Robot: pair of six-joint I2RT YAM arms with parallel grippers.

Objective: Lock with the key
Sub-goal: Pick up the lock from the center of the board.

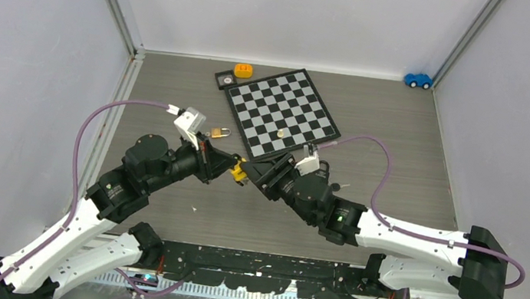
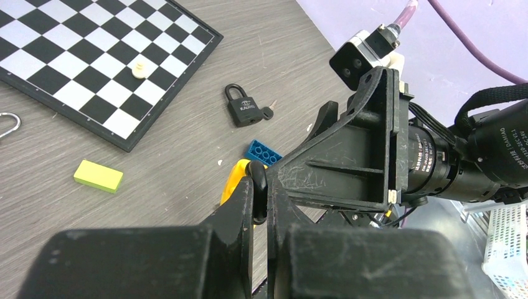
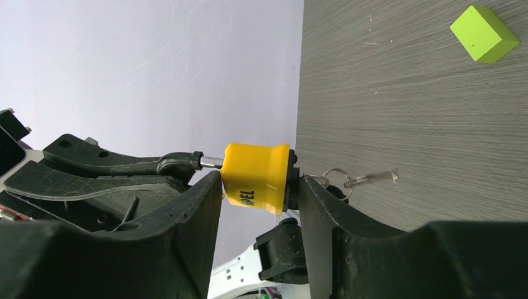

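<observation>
**Gently does it: seat the shackle, then turn the key**

My left gripper (image 2: 260, 190) is clenched on the black shackle (image 3: 177, 163) of the yellow padlock (image 3: 255, 177), holding it in the air above the middle of the tabletop (image 1: 403, 137). My right gripper (image 3: 258, 187) brackets the lock body end to end. Both fingers look to be touching it, so I read that as a grasp. The key (image 3: 372, 179) dangles on its ring just past the finger at the lock's bottom end. Whether a blade sits in the keyhole is hidden from me.

A sliver of bare metal shows between shackle and body, so I judge the shackle is not pushed home. I would press the two arms squarely toward each other along the shackle's line. Then I would regrip the key head and twist from the wrist while the left arm resists.

Below lie a black padlock (image 2: 244, 107) and a blue brick (image 2: 263, 153), with a green block (image 2: 98, 175) nearby. The chessboard (image 1: 282, 112) sits toward the far edge, a brass padlock (image 1: 219, 133) beside it. My real obstacles are the two wrists crowded nose to nose and the loose ring, which could snag a finger.
</observation>
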